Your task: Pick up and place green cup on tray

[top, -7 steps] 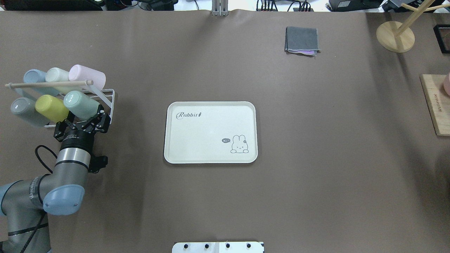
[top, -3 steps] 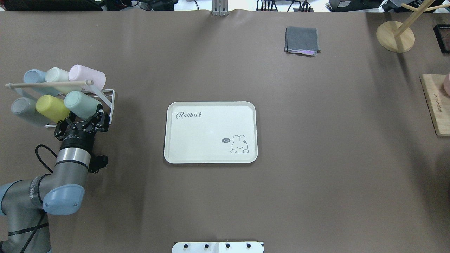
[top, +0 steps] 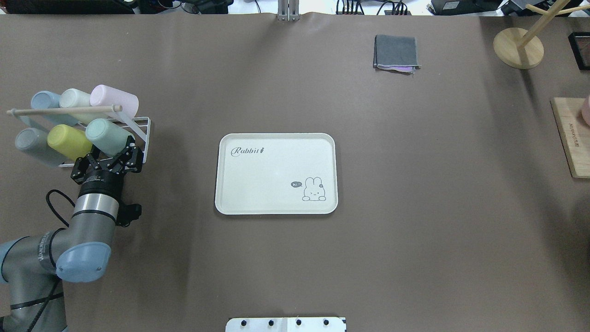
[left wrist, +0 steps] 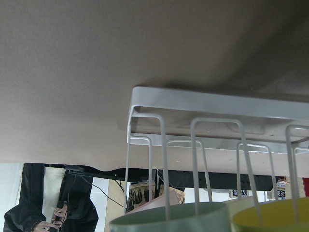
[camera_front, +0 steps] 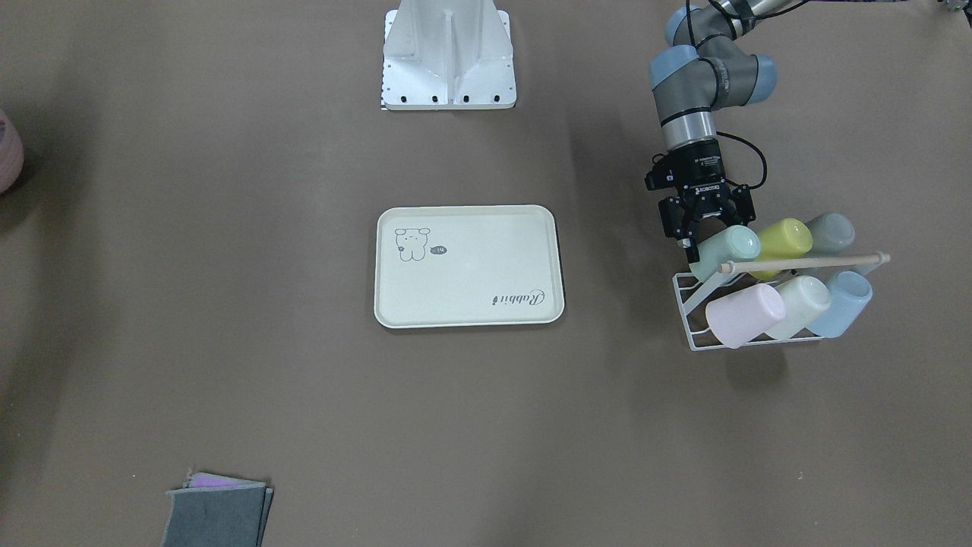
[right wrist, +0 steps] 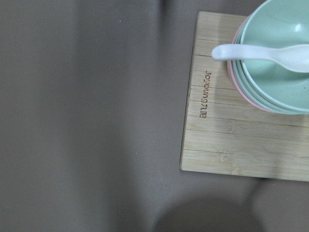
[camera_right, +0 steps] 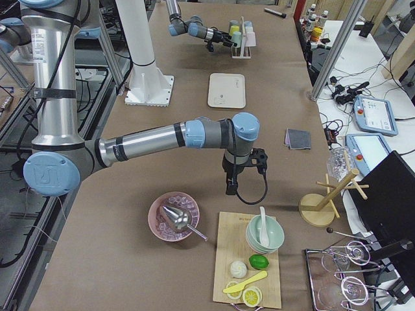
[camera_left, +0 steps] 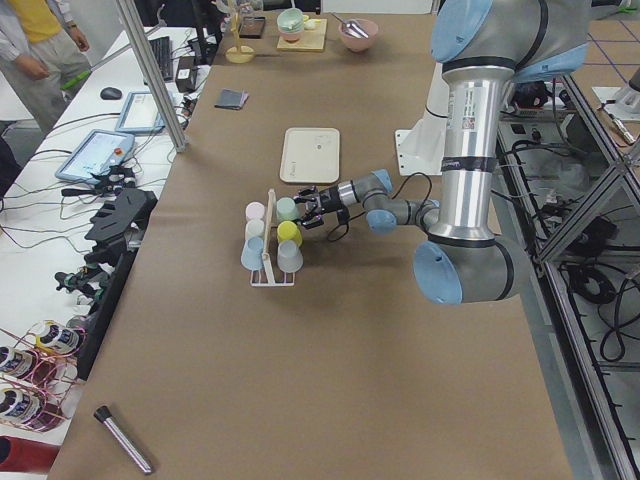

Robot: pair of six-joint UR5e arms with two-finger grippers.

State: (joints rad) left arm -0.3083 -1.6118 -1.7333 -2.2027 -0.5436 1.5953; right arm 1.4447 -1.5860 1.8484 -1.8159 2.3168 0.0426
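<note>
The green cup (top: 103,133) lies tilted on a white wire rack (top: 144,131) at the table's left, at the right end of the front row. It also shows in the front-facing view (camera_front: 727,251). My left gripper (top: 112,151) is open, with its fingers straddling the cup's lower end; I cannot tell if they touch it. The left wrist view shows the cup's rim (left wrist: 169,218) just below the camera. The cream tray (top: 276,166) lies flat and empty mid-table, right of the rack. My right gripper (camera_right: 231,188) hangs far right near a bamboo board; it is open.
The rack holds a yellow-green cup (top: 68,140), a grey cup (top: 30,145) and, in the back row, pink (top: 115,100), cream and blue cups under a wooden rod (top: 64,110). A folded grey cloth (top: 396,53), a wooden stand (top: 518,48) and a bamboo board (top: 571,138) lie far right.
My left gripper has closed slightly around the green cup's end. The front-row cups have shifted a little. The tray has not moved.
</note>
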